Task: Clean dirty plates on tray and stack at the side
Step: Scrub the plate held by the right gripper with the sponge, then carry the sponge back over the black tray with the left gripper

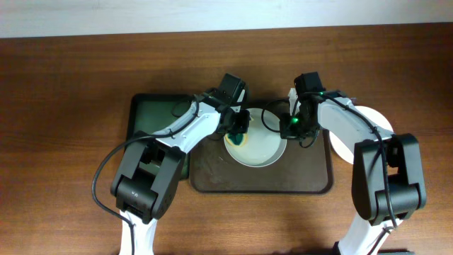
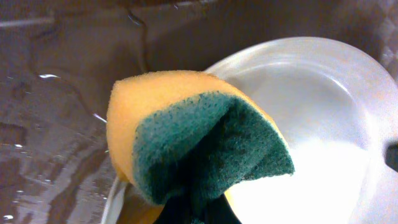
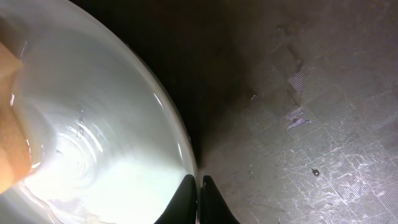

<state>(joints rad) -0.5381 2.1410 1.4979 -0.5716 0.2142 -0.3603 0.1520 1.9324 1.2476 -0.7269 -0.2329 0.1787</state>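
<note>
A white plate (image 1: 258, 145) lies on the dark brown tray (image 1: 311, 177). My left gripper (image 1: 238, 131) is shut on a yellow sponge with a green scouring face (image 2: 186, 143), pressed against the plate's (image 2: 311, 124) left rim; its fingertips pinch the green face. My right gripper (image 1: 290, 127) is shut on the plate's right rim (image 3: 189, 158), one finger inside and one outside. In the right wrist view a dark shadow runs under that rim, and the sponge (image 3: 9, 124) shows at the left edge. The wet tray floor (image 3: 298, 124) lies beside it.
Another white plate (image 1: 371, 120) sits on the wooden table right of the tray, partly under my right arm. A narrower black tray with a greenish bottom (image 1: 152, 113) adjoins the brown tray on the left. Water streaks the tray floor (image 2: 62, 93).
</note>
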